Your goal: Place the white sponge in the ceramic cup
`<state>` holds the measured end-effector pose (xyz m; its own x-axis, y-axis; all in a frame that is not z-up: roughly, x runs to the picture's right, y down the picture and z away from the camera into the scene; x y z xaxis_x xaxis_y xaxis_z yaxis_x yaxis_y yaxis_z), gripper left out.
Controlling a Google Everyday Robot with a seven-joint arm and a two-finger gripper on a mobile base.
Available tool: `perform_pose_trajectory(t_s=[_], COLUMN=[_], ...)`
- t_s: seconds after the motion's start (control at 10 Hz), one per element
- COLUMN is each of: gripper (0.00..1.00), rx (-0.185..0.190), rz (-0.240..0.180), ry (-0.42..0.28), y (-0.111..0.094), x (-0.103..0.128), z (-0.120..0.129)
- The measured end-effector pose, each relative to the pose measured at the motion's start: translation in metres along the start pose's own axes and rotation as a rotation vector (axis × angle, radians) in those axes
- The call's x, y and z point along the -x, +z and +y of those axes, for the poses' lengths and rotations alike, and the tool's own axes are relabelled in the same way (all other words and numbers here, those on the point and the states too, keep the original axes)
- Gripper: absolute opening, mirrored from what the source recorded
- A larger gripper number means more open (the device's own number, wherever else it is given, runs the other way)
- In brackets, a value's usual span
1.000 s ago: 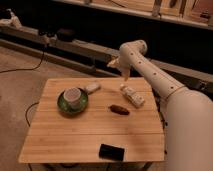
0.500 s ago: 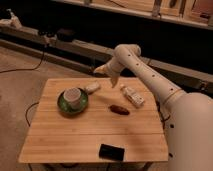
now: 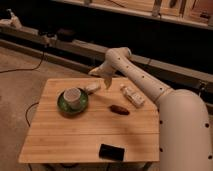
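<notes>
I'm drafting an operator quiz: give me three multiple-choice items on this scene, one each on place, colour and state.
1. Where does the white sponge lie? A on the table, beside the saucer under the ceramic cup; B inside the cup; C on the floor.
2. What colour is the saucer? A red; B green; C blue.
3. How is the gripper? A open, hovering by the sponge; B shut on the sponge; C shut on the cup.
1 A: it rests on wood by the saucer. 2 B: its rim is green. 3 A: jaws spread, nothing held.
</notes>
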<state>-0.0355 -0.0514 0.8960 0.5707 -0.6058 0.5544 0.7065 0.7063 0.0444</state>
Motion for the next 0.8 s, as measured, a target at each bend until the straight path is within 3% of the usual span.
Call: perform_pose_trajectory(t_s=[0.2, 0.8], gripper=[0.80, 0.80], rx=[-0.007, 0.046], rz=[0.015, 0.067], ry=[-0.018, -0.028], y=[0.015, 0.072], x=[0.007, 0.010], z=[-0.012, -0.023])
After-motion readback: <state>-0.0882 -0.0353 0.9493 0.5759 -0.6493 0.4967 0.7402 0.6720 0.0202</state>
